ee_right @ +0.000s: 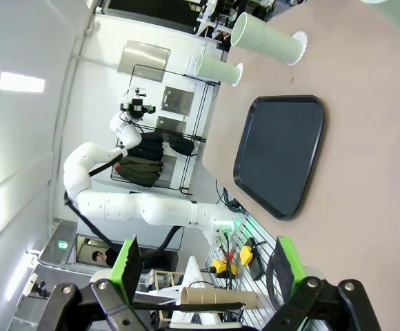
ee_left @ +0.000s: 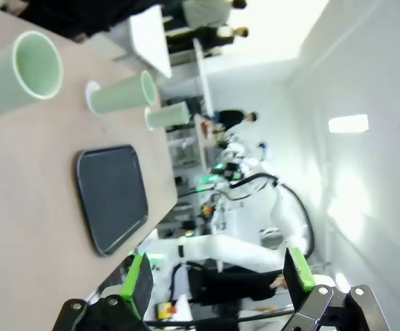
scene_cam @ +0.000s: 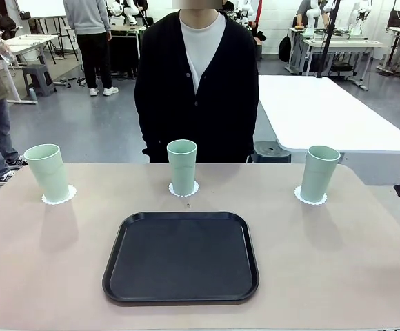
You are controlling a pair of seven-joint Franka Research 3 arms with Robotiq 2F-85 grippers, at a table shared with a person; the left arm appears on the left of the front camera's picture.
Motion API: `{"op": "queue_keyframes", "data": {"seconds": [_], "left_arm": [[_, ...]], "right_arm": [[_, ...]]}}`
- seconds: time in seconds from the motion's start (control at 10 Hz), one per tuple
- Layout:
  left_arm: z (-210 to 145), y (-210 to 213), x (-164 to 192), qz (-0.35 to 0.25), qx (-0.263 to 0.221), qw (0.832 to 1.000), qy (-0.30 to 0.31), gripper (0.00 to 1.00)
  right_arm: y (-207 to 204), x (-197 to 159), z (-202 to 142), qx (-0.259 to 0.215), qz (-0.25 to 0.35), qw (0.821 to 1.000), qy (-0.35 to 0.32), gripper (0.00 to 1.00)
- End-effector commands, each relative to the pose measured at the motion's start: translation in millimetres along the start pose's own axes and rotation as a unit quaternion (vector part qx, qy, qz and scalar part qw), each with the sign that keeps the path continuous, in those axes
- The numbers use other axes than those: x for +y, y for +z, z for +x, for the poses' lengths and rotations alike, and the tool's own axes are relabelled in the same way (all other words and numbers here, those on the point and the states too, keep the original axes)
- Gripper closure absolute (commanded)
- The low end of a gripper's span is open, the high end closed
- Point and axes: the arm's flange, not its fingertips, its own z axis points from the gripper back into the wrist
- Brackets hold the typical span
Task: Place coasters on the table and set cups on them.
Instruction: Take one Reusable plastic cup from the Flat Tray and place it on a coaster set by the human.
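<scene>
Mint-green cups stand upright in a row along the far half of the beige table [scene_cam: 34, 276], each on its own white scalloped coaster: the left cup [scene_cam: 50, 172] on the left coaster [scene_cam: 58, 195], the middle cup [scene_cam: 182, 167] on the middle coaster [scene_cam: 184, 188], directly before the person [scene_cam: 196, 83] standing at the far edge, and the right cup [scene_cam: 319, 173] on the right coaster [scene_cam: 310, 196]. All three cups are well apart from one another. Nearer the robot, centred below the middle cup and not touching it, lies a black rounded-square tray [scene_cam: 181, 256] with nothing on it. Left wrist view: the left gripper [ee_left: 217, 276] has its green-padded fingers [ee_left: 136, 274] spread wide with nothing between them, off the table's edge. Right wrist view: the right gripper [ee_right: 203, 265] likewise stands wide apart and holds nothing, off the table's near edge, with the tray and two cups beyond it. Behind the person, a white-topped table [scene_cam: 324, 110] occupies the right background.
</scene>
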Motion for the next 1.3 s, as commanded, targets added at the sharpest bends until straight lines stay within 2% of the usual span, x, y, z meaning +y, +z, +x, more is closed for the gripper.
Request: {"op": "queue_keyframes", "data": {"seconds": [0.0, 0.3, 0.5, 0.9, 1.1, 1.2], "left_arm": [[17, 26, 19, -0.01, 0.003, 1.0, 0.013, 0.0], [31, 57, 47, -0.03, 0.036, 0.999, -0.002, 0.0], [34, 66, 65, -0.005, 0.06, 0.998, -0.008, 0.0], [20, 79, 63, 0.033, 0.083, 0.996, -0.021, 0.0], [15, 75, 55, 0.028, 0.093, 0.995, -0.032, 0.0], [18, 55, 75, 0.033, 0.068, 0.997, -0.008, 0.0]], "right_arm": [[0, 0, 0, 0.0, 0.003, 1.0, 0.004, 0.0], [0, 0, 0, 0.0, 0.003, 1.0, 0.004, 0.0], [0, 0, 0, 0.0, 0.003, 1.0, 0.004, 0.0], [0, 0, 0, 0.0, 0.003, 1.0, 0.004, 0.0], [0, 0, 0, 0.0, 0.003, 1.0, 0.004, 0.0], [0, 0, 0, 0.0, 0.003, 1.0, 0.004, 0.0]]}}
